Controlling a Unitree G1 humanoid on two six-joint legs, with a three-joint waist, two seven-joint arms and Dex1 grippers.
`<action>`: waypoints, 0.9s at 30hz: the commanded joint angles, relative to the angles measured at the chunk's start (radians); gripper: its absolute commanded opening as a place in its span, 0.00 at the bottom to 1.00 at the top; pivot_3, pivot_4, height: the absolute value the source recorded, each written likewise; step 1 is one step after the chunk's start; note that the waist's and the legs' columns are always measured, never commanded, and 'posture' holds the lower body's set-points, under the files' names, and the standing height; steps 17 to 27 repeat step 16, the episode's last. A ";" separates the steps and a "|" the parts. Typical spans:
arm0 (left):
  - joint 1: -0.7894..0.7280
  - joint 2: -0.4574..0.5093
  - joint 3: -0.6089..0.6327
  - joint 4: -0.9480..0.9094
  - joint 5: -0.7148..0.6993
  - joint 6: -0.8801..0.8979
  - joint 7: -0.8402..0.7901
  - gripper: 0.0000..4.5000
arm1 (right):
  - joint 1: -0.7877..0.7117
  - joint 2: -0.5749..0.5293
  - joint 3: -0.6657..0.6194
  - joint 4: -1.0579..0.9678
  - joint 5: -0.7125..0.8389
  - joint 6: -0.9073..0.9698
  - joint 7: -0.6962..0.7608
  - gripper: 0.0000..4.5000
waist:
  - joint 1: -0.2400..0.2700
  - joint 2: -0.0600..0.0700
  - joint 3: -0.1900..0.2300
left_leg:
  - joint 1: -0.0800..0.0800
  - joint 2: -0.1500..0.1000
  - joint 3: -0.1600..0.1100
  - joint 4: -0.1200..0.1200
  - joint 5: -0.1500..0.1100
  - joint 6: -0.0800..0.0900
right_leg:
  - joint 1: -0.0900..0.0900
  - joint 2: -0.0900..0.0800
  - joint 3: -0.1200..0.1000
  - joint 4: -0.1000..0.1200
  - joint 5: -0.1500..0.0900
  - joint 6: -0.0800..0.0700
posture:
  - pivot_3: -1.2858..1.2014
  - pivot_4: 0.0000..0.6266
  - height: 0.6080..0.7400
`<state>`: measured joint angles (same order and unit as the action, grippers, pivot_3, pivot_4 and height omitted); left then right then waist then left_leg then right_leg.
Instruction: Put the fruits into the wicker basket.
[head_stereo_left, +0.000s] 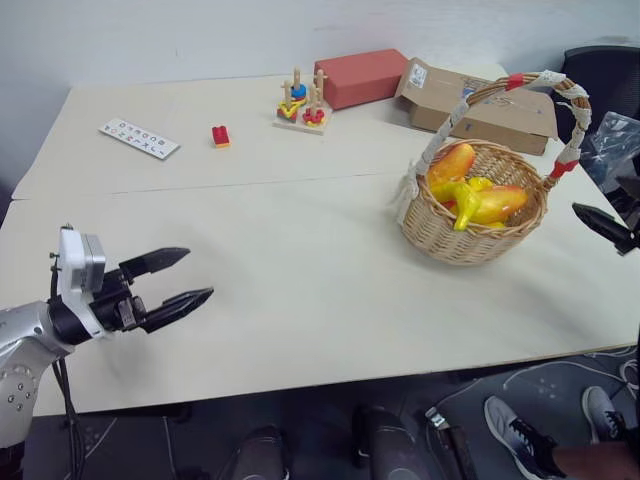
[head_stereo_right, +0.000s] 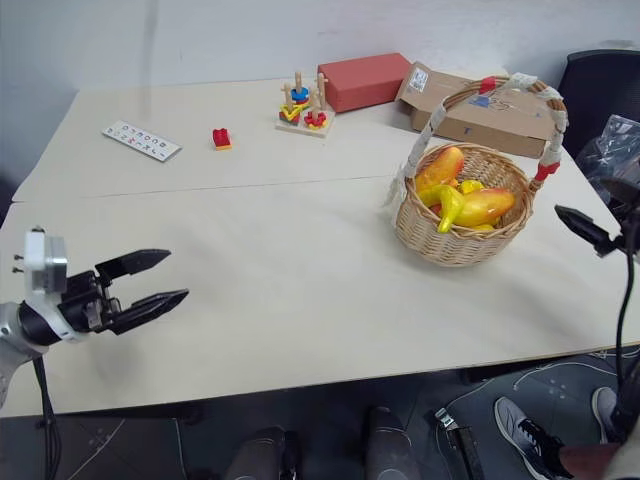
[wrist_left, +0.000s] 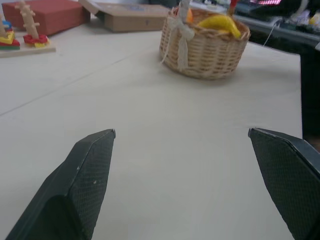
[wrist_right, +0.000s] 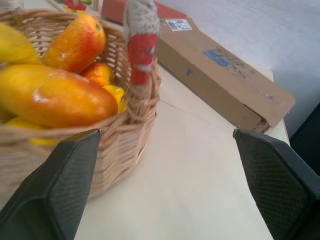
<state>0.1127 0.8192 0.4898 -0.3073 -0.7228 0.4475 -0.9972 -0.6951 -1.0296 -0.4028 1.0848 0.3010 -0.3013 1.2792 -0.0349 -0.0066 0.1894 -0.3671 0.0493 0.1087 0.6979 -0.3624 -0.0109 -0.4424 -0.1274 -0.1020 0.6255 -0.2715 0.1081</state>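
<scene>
**Right wrist view: fruit in the basket, both hands empty**

Right wrist view looks past two black fingers (wrist_right: 55, 190) spread wide with nothing between them; the right hand (wrist_right: 165, 185) is released, just beside the basket's (wrist_right: 125, 135) wall. From the head camera little of this hand can be made out: a dark fingertip pokes in at the picture's right edge, and the arm behind it is cut off.

Fruits (head_stereo_left: 470, 195) lie piled inside the basket: two red-to-yellow mangoes on top, a banana (head_stereo_left: 462, 205) curving between them. A further orange piece is half buried under them, and its shape is hard to tell. The handle, wrapped in white cord with red ties, arches over the pile and hides part of it.

Over the near left of the bench (head_stereo_left: 300, 290), the left hand (head_stereo_left: 180, 280) is held roughly level, pointing toward the right, fingers parted and empty, well apart from the basket.

Behind the basket lies a cardboard box (head_stereo_left: 480, 105), with a red box (head_stereo_left: 360, 77) beside it, then a wooden peg toy (head_stereo_left: 303, 103), a small red block (head_stereo_left: 220, 136) and a white card (head_stereo_left: 139, 139) whose print is too small to read.
</scene>
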 joint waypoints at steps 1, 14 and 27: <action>0.118 0.013 -0.008 -0.010 0.135 -0.153 -0.086 1.00 | 0.172 0.033 -0.042 -0.275 0.117 0.006 0.131 0.99 | -0.001 0.000 0.000 | 0.000 0.000 0.000 0.000 0.000 0.000 | 0.000 0.000 0.000 0.000 0.000 0.000 | 0.52 0.24 1.00; 0.197 -0.087 -0.016 -0.062 0.267 -0.318 0.029 1.00 | 0.532 0.308 0.236 -0.928 0.200 0.092 0.219 0.99 | 0.014 0.000 0.000 | 0.011 -0.001 -0.004 0.001 -0.001 0.002 | 0.014 -0.003 -0.002 -0.005 0.003 -0.001 | 0.52 0.24 1.00; 0.189 -0.106 -0.017 -0.065 0.264 -0.320 0.055 1.00 | 0.536 0.331 0.244 -0.945 0.199 0.103 0.183 0.99 | 0.015 0.000 0.000 | 0.011 -0.001 -0.004 0.001 -0.002 0.003 | 0.014 -0.003 -0.002 -0.005 0.003 -0.001 | 0.52 0.24 1.00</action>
